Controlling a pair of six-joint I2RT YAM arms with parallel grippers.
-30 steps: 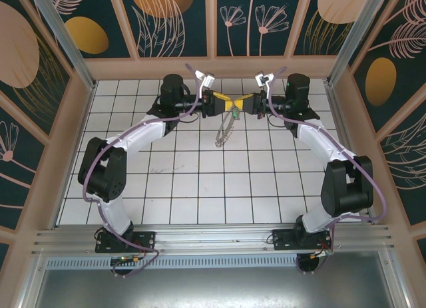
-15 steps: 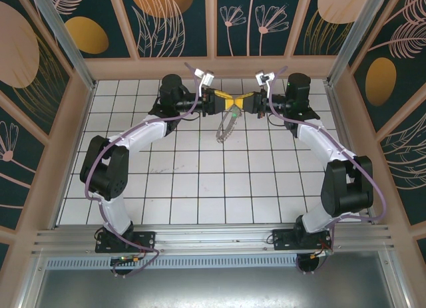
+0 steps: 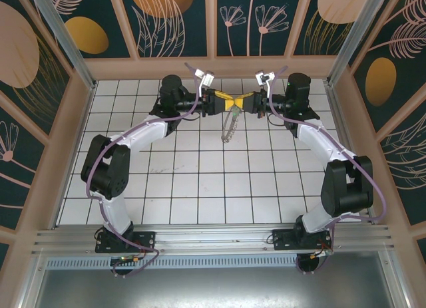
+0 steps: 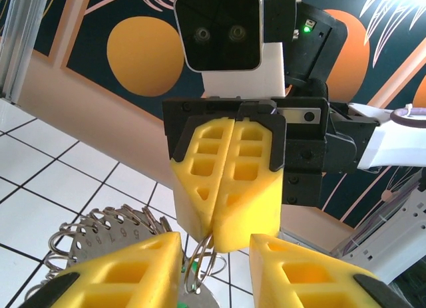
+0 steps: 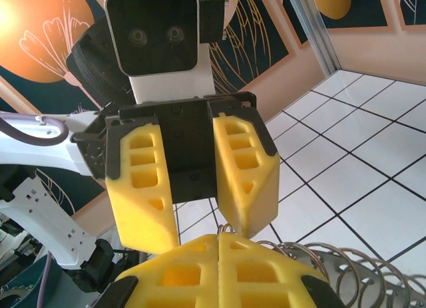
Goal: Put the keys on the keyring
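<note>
- Right tool (image 4: 223, 221), pressed together, pinches the tan-brown, silver-fringed keyring (image 3: 229, 128), dangling above the white tiled counter (image 3: 200, 181).
- Left tool (image 5: 203, 225) spread beside it.
- Risk: its nudge could tug the ring free.

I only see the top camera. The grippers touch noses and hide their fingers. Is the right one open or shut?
Observer: Shut. In the left wrist view the right gripper has its yellow fingers pressed flat together, a thin wire loop of the keyring poking out under their tips.
Operator: And the left one?
Observer: Open. The right wrist view shows the left gripper with a clear gap between its fingers.
Operator: Where's the green key?
Observer: A bit of the green key peeks between the left gripper's own fingers in the left wrist view.
</note>
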